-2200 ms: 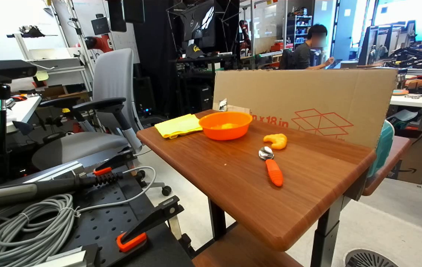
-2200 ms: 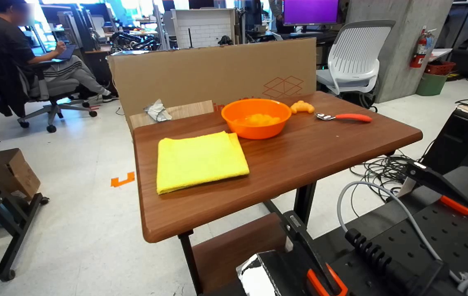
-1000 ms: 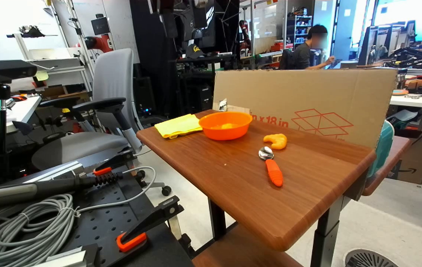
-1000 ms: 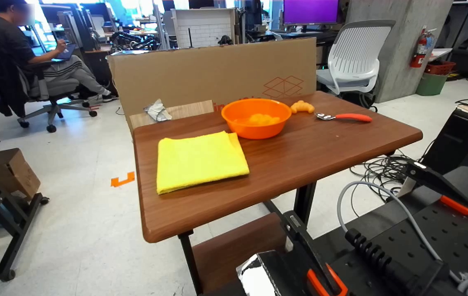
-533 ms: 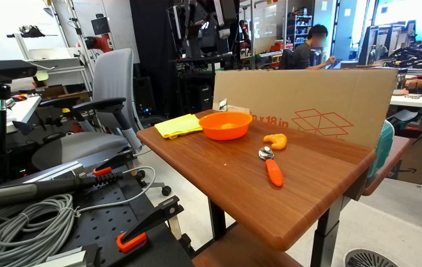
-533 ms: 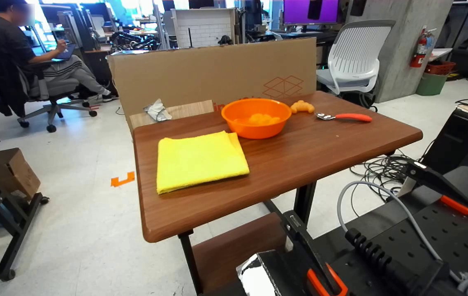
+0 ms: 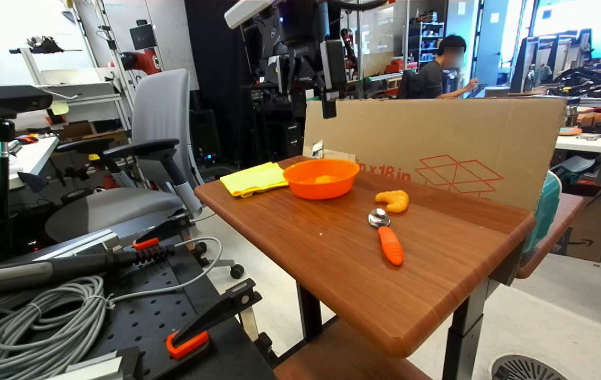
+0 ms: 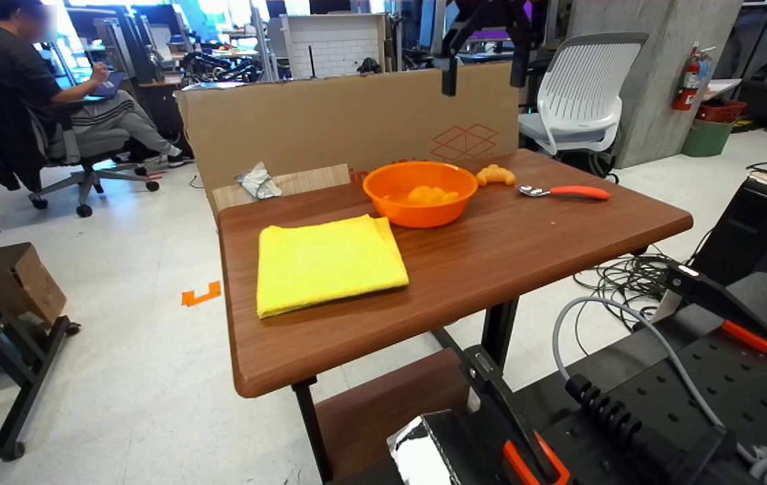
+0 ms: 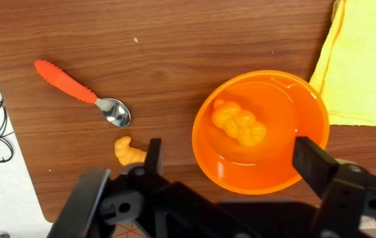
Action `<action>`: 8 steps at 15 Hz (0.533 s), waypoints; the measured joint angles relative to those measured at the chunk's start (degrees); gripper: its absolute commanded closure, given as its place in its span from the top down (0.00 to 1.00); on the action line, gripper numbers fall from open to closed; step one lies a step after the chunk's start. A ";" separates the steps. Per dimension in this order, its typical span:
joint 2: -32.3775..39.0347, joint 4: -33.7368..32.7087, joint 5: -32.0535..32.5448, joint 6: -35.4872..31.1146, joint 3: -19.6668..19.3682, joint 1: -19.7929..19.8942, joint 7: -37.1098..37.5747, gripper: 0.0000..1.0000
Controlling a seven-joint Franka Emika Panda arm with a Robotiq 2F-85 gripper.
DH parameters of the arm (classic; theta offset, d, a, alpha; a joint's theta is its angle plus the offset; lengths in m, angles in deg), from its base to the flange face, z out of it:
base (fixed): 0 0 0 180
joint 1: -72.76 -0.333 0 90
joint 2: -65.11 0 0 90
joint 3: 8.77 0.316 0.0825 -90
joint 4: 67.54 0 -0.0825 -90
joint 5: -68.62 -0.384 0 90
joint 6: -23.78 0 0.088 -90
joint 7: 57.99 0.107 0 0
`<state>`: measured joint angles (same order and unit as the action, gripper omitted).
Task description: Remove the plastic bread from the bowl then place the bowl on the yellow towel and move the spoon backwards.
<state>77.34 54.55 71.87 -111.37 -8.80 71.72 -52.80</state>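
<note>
Left to right in the wrist view: the gripper (image 9: 228,147) is found spread and empty; the bread (image 9: 239,124) is located below it, in the bowl (image 9: 283,122), its long axis slanted across the closing line; the towel (image 9: 366,66) is recorded alongside.

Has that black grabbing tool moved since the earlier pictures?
Yes, downward: in an exterior view, the tool showed above the cardboard just before; now one fingertip shows lower, in front of it.

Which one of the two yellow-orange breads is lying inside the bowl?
The long, lumpy bread lies inside the bowl. The curved bread is outside, on the table near the spoon, not touching it.
</note>
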 measured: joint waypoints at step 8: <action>11.44 -6.91 4.76 -0.04 -0.22 -2.77 4.66 1.00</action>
<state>88.78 47.64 76.62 -111.42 -9.02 68.95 -48.14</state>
